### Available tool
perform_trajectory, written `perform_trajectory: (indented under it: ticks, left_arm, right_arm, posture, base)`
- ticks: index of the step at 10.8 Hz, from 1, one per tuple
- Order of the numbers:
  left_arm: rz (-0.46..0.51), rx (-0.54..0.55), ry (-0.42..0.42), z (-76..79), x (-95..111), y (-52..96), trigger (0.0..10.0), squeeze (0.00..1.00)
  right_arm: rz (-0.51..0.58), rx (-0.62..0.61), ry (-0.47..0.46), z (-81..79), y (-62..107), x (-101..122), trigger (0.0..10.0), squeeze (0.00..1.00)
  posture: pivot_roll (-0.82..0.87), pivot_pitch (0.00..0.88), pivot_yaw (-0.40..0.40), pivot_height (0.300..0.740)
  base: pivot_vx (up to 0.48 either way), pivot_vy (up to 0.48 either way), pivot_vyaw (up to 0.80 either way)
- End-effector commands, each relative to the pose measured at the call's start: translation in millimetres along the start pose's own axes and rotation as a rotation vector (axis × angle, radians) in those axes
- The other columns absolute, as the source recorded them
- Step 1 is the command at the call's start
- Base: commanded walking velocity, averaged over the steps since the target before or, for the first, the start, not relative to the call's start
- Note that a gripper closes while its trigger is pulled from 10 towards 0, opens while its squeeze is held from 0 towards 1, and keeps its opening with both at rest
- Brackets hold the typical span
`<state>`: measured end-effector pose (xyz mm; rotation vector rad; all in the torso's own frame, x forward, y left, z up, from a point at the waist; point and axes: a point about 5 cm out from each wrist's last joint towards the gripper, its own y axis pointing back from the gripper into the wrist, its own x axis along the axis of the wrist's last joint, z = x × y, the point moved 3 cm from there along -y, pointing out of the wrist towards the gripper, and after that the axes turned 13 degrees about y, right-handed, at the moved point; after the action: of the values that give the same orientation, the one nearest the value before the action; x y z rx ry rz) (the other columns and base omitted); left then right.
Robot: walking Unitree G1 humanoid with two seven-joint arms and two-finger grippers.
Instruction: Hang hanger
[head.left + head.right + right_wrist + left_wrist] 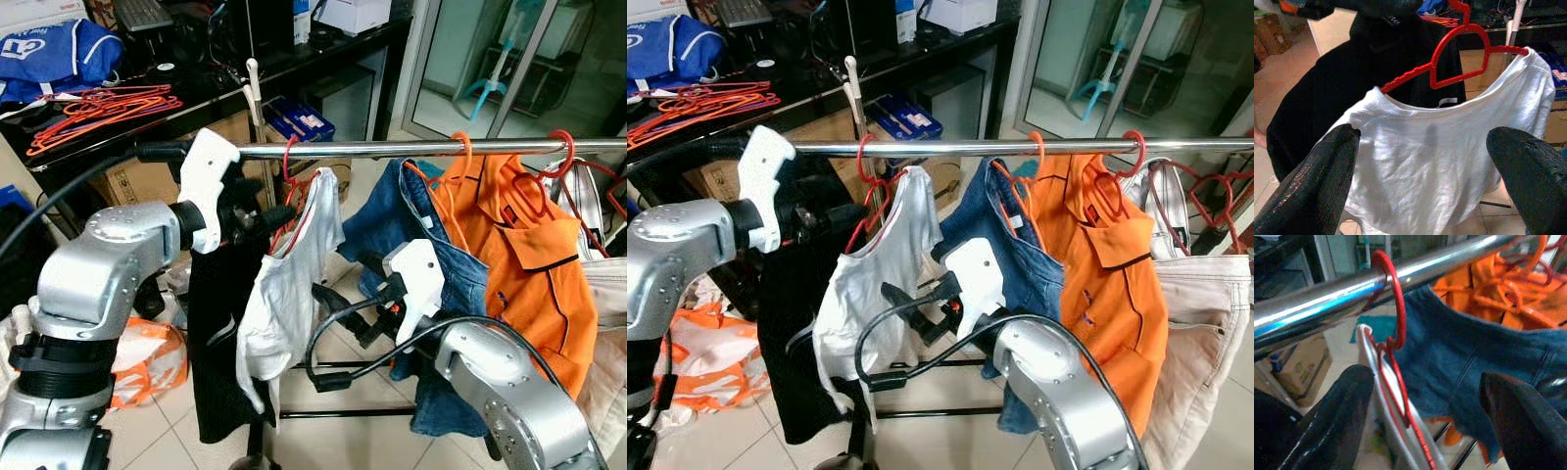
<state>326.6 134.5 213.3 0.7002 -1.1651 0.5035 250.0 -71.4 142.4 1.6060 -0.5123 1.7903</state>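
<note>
A red hanger (290, 164) carrying a white shirt (284, 284) hangs by its hook (1396, 298) on the chrome rail (392, 149). My left gripper (1425, 377) is raised just below the rail, open, its two black fingers apart on either side of the hanger's neck without closing on it. My right gripper (1422, 132) is lower and in front of the rack. It is open and faces the white shirt (1440, 147) and the hanger (1459, 54), a short way off.
On the same rail hang a black garment (220, 333), a denim piece (411, 225), an orange shirt (519, 255) and a beige garment (1205, 323). Behind stands a dark desk (196, 98) with loose orange hangers (103, 108). An orange bag (147, 362) lies on the floor.
</note>
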Motion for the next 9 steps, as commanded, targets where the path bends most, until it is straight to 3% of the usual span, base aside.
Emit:
perform_trajectory:
  ticks: [1, 3, 5, 8, 9]
  left_arm:
    - [-0.01, 0.022, -0.015, -2.9, 6, -4.1, 10.0, 0.0]
    - [-0.075, 0.112, -0.038, -12.5, -2, -22.3, 10.0, 0.0]
    - [-0.102, 0.138, -0.023, -11.1, -5, -41.8, 10.0, 0.0]
    - [-0.097, 0.152, 0.014, -12.3, -4, -54.7, 10.0, 0.0]
    - [-0.127, 0.194, -0.008, -19.0, -8, -55.2, 10.0, 0.0]
  right_arm:
    - [0.008, 0.0, 0.004, -1.2, -0.3, 3, 10.0, 0.0]
    - [0.005, 0.003, 0.01, -1.0, 0.8, 3, 10.0, 0.0]
    - [0.006, 0.001, 0.021, -2.2, 3.5, 4, 10.0, 0.0]
    - [0.012, -0.024, 0.031, 1.6, 4.8, 5, 10.0, 0.0]
    - [0.009, -0.024, 0.036, 1.4, 4.8, 5, 10.0, 0.0]
  posture:
    - [-0.01, 0.0, 0.042, 0.74]
    - [-0.01, 0.0, 0.051, 0.74]
    - [-0.02, 0.0, 0.064, 0.74]
    - [-0.02, 0.0, 0.075, 0.74]
    - [-0.02, 0.0, 0.076, 0.74]
  base:
    - [0.0, 0.0, 0.0]
    - [0.0, 0.0, 0.0]
    - [0.0, 0.0, 0.0]
    - [0.0, 0.0, 0.0]
    - [0.0, 0.0, 0.0]
